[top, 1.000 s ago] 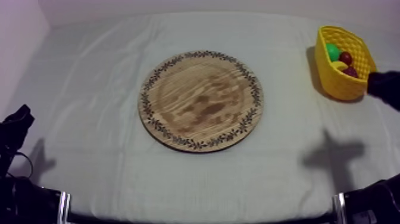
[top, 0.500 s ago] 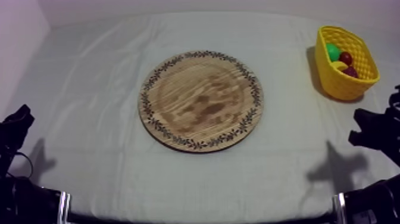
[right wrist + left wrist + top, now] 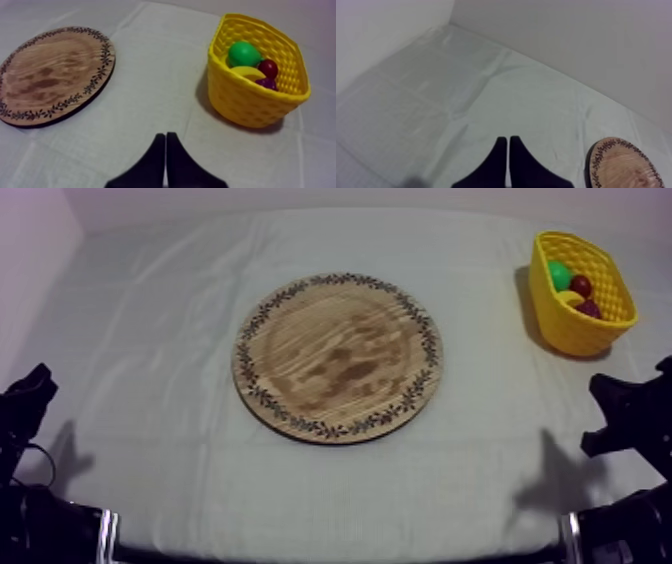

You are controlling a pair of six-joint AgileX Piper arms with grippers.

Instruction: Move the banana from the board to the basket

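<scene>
Over at the table's right side, the yellow basket (image 3: pixel 250 102) holds the banana (image 3: pixel 248 73), which lies among a green pear (image 3: pixel 244 53), a small red fruit (image 3: pixel 268 67) and dark purple grapes (image 3: pixel 269 84). From above I see the round wooden board (image 3: pixel 337 358) mid-table, its grained face bare inside a leaf-patterned rim. My right gripper (image 3: pixel 165 136) has its fingers pressed together into a narrow wedge, holding nothing, over the grey-white cloth (image 3: pixel 150 338) in front of the basket. My left gripper (image 3: pixel 507 141) is pinched just as narrow, also holding nothing, above the cloth at the table's far left.
</scene>
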